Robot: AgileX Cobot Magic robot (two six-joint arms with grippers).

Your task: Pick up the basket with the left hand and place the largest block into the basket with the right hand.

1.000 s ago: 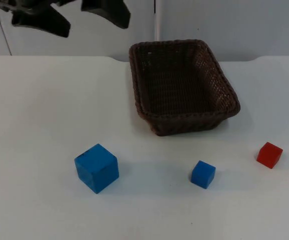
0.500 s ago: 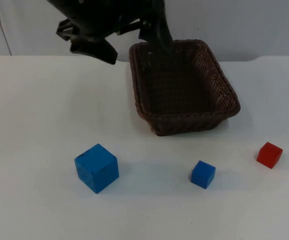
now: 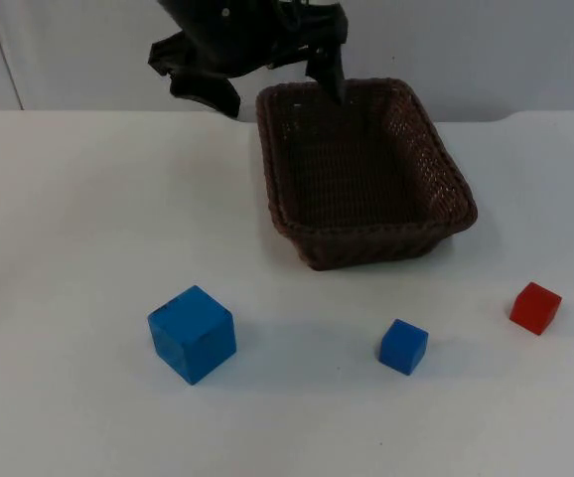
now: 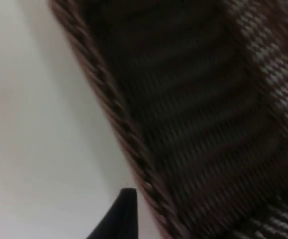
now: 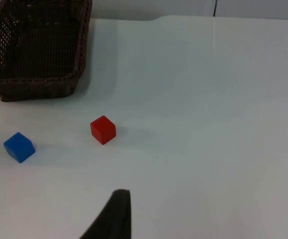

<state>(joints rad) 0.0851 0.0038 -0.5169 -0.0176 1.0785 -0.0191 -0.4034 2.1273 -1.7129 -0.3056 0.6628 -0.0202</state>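
The left pincer (image 3: 272, 84) is being held wide open astride the wicker basket's (image 3: 366, 179) far left rim, nothing yet gripped; the right pincer's opening cannot be told.

A lab bench: bare white table top (image 3: 69, 199) against grey partition wall (image 3: 505, 50).

Basket (image 3: 364, 169) at table's (image 3: 69, 219) rear; three blocks in front; left hand (image 3: 267, 84) over its back-left corner
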